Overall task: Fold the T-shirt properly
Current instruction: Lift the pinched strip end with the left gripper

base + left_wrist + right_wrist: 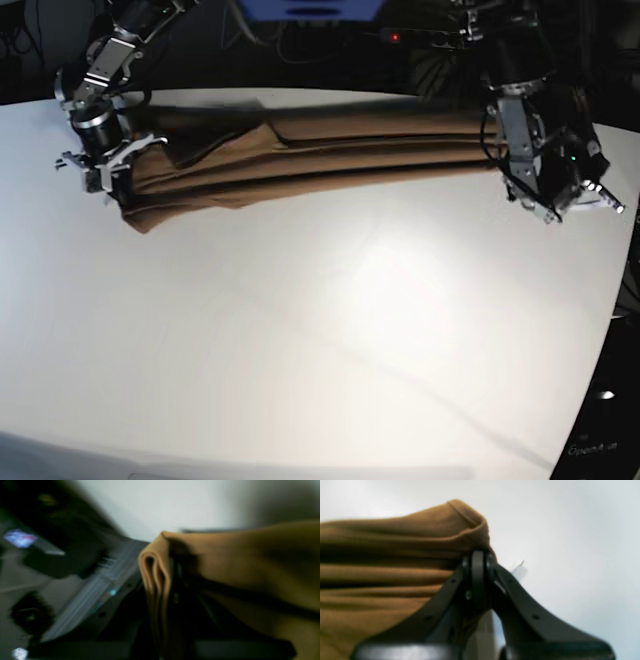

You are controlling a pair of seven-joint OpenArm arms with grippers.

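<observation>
Two claws, each clamped on one end of the T-shirt [320, 150], stretched as a long tan-brown band across the upper part of the base view. Pulled taut between both arms, with several lengthwise folds along the band. Sagging lower at the left end, near the upper left of the frame, and bunched there into a small hanging corner just above the white bench [330, 330].

Right claw [112, 172], at the upper left of the base view: clenched on the T-shirt. Seen close in the right wrist view as dark fingers [477, 567] meeting at centre frame, pinching a hemmed edge of the T-shirt [395, 555]; gathered cloth filling the left half of that frame, pale bench surface filling the right half.

Left claw [510, 165], at the upper right of the base view: likewise clenched on the T-shirt's other end. Blurred in the left wrist view, yet showing folded layers of the T-shirt [160, 567] draped over dark claw parts at centre frame, more cloth spreading across the right half. Dark, blurred machinery at the left of that frame, not identifiable.
</observation>
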